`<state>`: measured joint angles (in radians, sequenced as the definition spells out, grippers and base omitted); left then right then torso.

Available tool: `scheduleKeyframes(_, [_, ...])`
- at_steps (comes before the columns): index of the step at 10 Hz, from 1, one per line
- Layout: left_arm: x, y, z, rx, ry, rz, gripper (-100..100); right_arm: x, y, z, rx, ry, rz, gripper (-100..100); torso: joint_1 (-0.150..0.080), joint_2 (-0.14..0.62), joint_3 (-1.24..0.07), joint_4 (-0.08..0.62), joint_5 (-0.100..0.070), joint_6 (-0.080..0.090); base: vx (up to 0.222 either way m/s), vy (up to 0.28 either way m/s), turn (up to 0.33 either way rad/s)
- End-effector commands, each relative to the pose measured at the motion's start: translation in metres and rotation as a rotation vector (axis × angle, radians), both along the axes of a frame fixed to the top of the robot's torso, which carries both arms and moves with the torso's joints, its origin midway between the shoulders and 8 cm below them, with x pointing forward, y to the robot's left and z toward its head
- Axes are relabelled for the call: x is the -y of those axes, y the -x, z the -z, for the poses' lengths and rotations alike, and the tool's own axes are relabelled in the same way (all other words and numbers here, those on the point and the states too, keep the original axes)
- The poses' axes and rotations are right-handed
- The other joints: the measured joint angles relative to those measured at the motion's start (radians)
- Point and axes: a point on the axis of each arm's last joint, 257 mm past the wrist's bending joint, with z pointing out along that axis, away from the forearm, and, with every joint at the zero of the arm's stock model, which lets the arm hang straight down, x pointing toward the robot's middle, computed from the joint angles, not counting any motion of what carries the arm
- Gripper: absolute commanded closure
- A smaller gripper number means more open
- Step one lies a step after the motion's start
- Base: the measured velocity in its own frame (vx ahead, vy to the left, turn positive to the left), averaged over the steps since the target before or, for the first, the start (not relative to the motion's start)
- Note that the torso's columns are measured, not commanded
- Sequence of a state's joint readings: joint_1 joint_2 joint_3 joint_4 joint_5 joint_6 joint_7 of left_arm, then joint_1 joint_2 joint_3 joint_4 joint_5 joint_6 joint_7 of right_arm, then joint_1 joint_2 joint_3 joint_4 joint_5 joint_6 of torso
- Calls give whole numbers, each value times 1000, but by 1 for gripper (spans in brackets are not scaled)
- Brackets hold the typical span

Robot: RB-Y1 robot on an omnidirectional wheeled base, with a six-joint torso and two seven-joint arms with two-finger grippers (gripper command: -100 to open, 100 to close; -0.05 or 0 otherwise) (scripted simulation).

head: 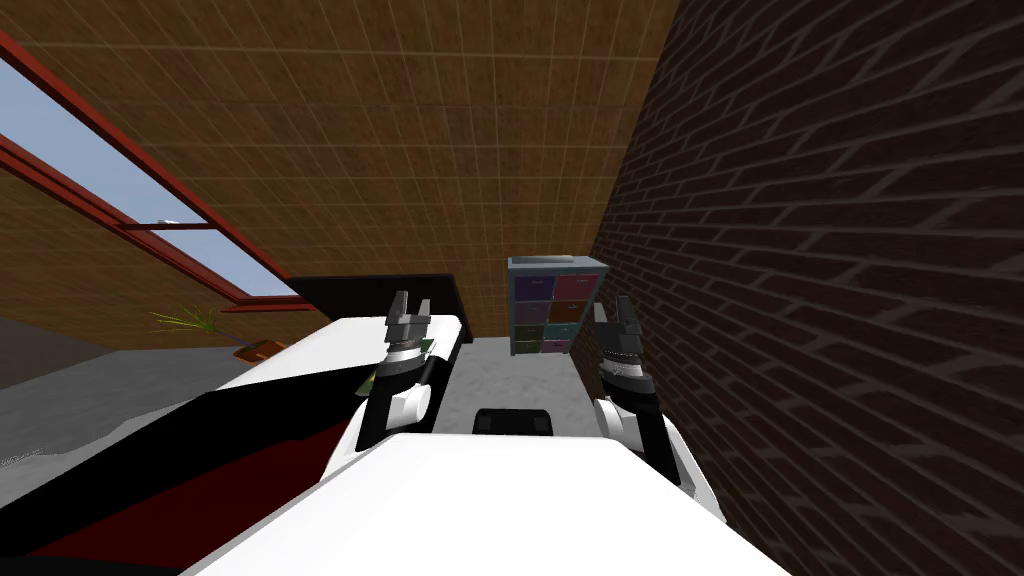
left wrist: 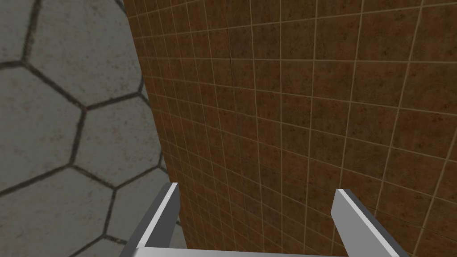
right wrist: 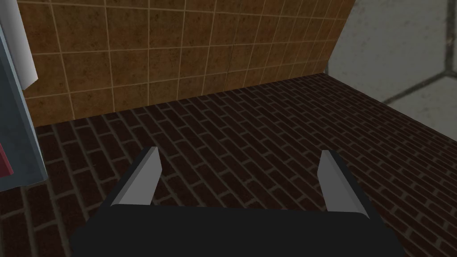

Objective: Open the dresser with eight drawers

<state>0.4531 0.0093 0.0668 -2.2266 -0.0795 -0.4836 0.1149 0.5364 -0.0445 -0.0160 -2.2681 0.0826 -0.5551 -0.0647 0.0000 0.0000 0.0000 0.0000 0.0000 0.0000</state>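
Observation:
The dresser stands ahead on the grey floor, against the tiled back wall and close to the dark brick wall. It has a blue-grey frame and drawers in red, purple, green and teal; all fronts look flush. My right gripper is raised in front of me, well short of the dresser, beside the brick wall. Its fingers are open with nothing between them. A blue-grey edge of the dresser lies off to one side of that gripper. My left gripper is raised over the bed's corner, open and empty.
A bed with a white top and black and red side fills the left. The brick wall runs close along my right. A grey floor strip leads between bed and wall to the dresser. A small plant stands under the window.

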Motion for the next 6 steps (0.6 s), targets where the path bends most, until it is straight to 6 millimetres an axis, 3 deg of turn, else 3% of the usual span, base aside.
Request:
scheduleKeyframes(1, [0, 0, 0, 0, 0, 0, 0, 0, 0, 0, 0, 0, 0, 0, 0, 40, -82, 41, 0, 0, 0, 0, 0])
scheduleKeyframes(6, [0, 0, 0, 0, 0, 0, 0, 0, 0, 0, 0, 0, 0, 0, 0, 396, -792, 396, 0, 0, 0, 0, 0])
